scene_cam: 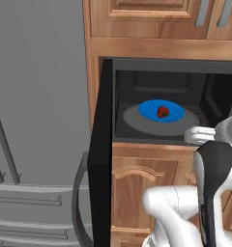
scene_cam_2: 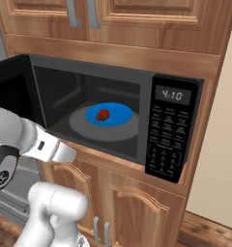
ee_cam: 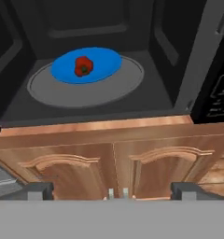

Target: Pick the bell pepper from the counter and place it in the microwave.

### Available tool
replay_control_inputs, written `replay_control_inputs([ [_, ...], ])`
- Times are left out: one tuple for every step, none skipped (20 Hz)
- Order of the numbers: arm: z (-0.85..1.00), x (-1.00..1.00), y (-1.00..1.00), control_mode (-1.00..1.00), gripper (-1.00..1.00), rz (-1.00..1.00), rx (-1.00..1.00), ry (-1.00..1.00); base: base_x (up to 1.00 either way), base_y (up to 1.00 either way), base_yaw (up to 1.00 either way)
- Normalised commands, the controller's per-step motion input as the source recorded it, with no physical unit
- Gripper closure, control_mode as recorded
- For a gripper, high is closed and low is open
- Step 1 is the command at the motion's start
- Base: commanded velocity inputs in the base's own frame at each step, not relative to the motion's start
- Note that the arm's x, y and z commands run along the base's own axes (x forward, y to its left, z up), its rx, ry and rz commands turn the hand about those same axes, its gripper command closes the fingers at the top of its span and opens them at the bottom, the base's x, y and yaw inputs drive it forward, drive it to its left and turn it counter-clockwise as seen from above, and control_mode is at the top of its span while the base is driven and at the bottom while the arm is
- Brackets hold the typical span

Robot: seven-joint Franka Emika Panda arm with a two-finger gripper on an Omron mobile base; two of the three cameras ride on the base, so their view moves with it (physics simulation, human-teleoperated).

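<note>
The bell pepper [scene_cam: 162, 112] [scene_cam_2: 103, 115] [ee_cam: 83, 66], a small dark red lump, lies on a blue plate [ee_cam: 104, 63] on the grey turntable [ee_cam: 123, 84] inside the black microwave [scene_cam: 156, 82] [scene_cam_2: 89, 87]. The microwave's door [scene_cam: 101, 144] is swung wide open to the left. My gripper [ee_cam: 114, 190] is open and holds nothing. It hangs outside the cavity, in front of it and a little below its floor, well back from the pepper. The counter is out of view.
The button panel [scene_cam_2: 168, 130] with its small display is on the microwave's right. Wooden cabinet doors [ee_cam: 114, 158] sit just below the oven, with more cabinets [scene_cam_2: 137, 19] above it. The grey fridge [scene_cam: 36, 96] stands to the left of the open door.
</note>
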Motion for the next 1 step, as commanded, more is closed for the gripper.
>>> replay_control_inputs([
  [-0.34, -1.00, 0.28, -1.00, -1.00, 0.00, 0.00, -0.17, 0.00, 0.00, 0.00],
])
